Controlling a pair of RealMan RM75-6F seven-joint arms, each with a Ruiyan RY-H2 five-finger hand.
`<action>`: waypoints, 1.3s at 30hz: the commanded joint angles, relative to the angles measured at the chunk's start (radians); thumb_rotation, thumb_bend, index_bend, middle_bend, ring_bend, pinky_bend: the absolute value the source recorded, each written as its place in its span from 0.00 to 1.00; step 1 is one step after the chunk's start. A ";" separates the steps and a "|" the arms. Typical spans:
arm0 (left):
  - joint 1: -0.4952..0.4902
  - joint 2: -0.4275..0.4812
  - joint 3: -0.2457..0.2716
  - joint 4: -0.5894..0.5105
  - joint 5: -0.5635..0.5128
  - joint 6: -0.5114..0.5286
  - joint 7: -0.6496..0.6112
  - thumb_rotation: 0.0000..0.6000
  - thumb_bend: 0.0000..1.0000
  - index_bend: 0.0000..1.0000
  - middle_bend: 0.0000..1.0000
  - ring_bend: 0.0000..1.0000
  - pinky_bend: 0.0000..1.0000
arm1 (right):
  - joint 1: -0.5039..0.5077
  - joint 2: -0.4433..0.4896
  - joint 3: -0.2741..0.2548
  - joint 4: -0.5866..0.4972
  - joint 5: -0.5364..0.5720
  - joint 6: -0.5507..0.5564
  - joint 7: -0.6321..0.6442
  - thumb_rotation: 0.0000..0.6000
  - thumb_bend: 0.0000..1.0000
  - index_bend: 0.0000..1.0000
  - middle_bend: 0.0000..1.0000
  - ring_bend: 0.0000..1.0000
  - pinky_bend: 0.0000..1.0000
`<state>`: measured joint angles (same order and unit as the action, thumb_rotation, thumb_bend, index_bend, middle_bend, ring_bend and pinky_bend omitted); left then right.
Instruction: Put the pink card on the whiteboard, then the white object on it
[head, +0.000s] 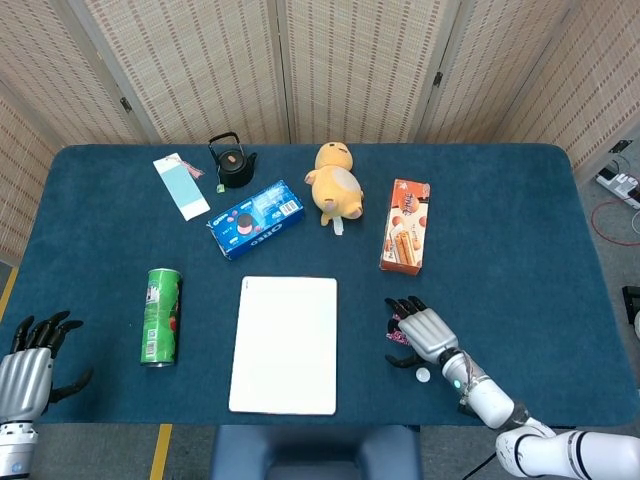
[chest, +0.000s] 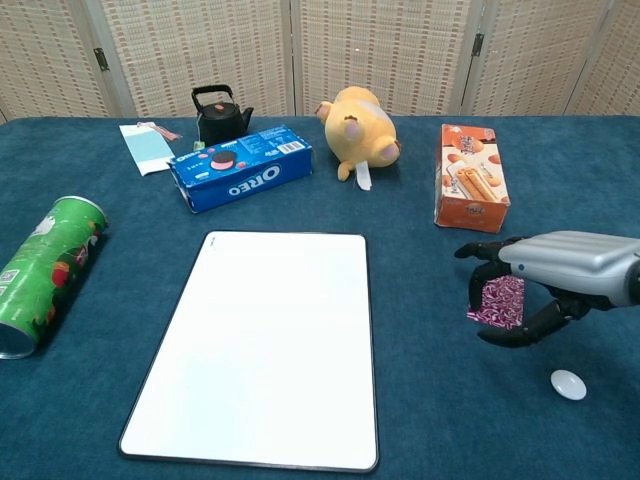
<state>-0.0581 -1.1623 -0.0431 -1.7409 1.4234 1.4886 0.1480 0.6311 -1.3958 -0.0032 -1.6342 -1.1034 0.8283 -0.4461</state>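
A blue-clothed table (head: 520, 220) carries whiteboard (head: 285, 345), green can (head: 161, 316) and Oreo box (head: 256, 219).

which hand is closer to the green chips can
Left. The left hand sits at the table's near-left corner, left of the can; the right hand is across the whiteboard, holding the pink card.
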 joint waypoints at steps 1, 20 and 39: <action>0.000 0.000 0.000 -0.001 0.002 0.001 0.000 1.00 0.30 0.27 0.17 0.18 0.00 | 0.003 -0.003 0.000 0.006 -0.007 0.002 0.006 0.45 0.36 0.34 0.00 0.00 0.00; 0.000 0.004 -0.001 -0.002 0.006 0.001 -0.003 1.00 0.30 0.27 0.17 0.18 0.00 | 0.000 0.008 -0.032 -0.002 -0.004 0.024 -0.009 0.45 0.36 0.34 0.00 0.00 0.00; 0.003 0.005 0.004 -0.012 0.020 0.009 0.006 1.00 0.30 0.28 0.17 0.18 0.00 | -0.117 0.148 -0.052 -0.018 -0.021 0.173 0.063 0.45 0.36 0.34 0.01 0.00 0.00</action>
<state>-0.0546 -1.1577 -0.0392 -1.7532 1.4434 1.4978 0.1541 0.5268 -1.2566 -0.0595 -1.6529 -1.1417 0.9882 -0.3784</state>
